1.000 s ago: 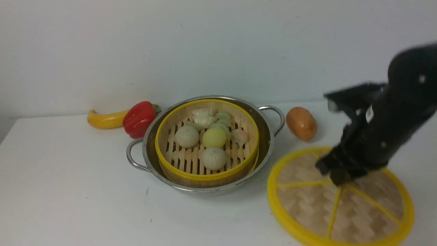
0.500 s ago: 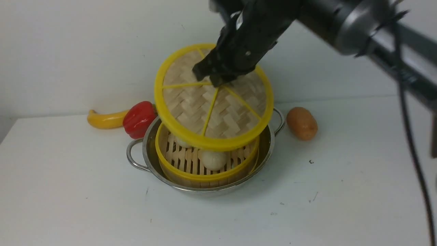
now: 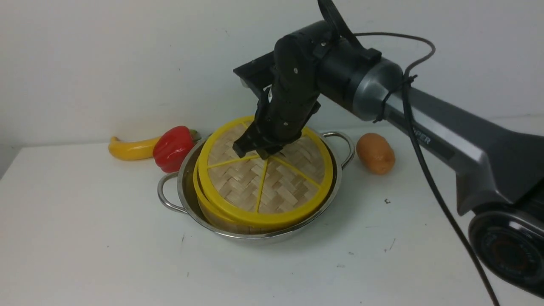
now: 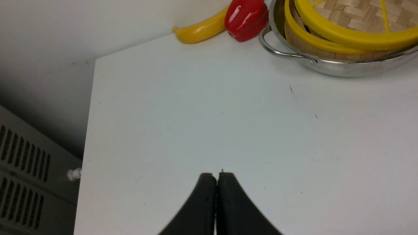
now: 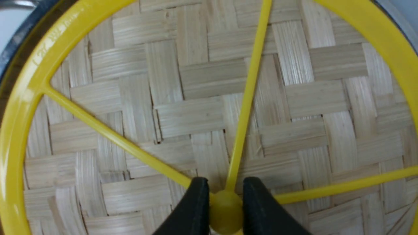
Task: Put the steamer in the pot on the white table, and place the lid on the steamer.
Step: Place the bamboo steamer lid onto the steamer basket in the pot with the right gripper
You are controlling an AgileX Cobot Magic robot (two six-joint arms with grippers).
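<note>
The right gripper (image 5: 225, 192) is pinching the small yellow knob (image 5: 226, 212) at the lid's centre. Its jaws are standing only partly open, one on each side of the knob. Gripping at the hub is probably keeping the wide disc balanced as it is being carried.

The lid (image 3: 272, 182) is lying over the steamer (image 4: 302, 35), which is sitting inside the pot (image 3: 255, 236). It is showing a pale woven-bamboo face, a thick yellow rim and thin yellow spokes. It is not sitting square. The steamer's own yellow rim is peeking out at about 8 o'clock, and the left wrist view is showing a gap between the two rims there. I judge it not yet fully seated.

The pot is standing on the table (image 3: 106, 238). A red pepper (image 3: 172, 146) is lying just beside it at 10 o'clock, with a banana (image 3: 127, 148) beyond. A potato (image 3: 375, 153) is lying at 2 o'clock. The left gripper (image 4: 216, 178) is hanging over bare table well apart at about 8 o'clock, jaws pressed together and empty.
</note>
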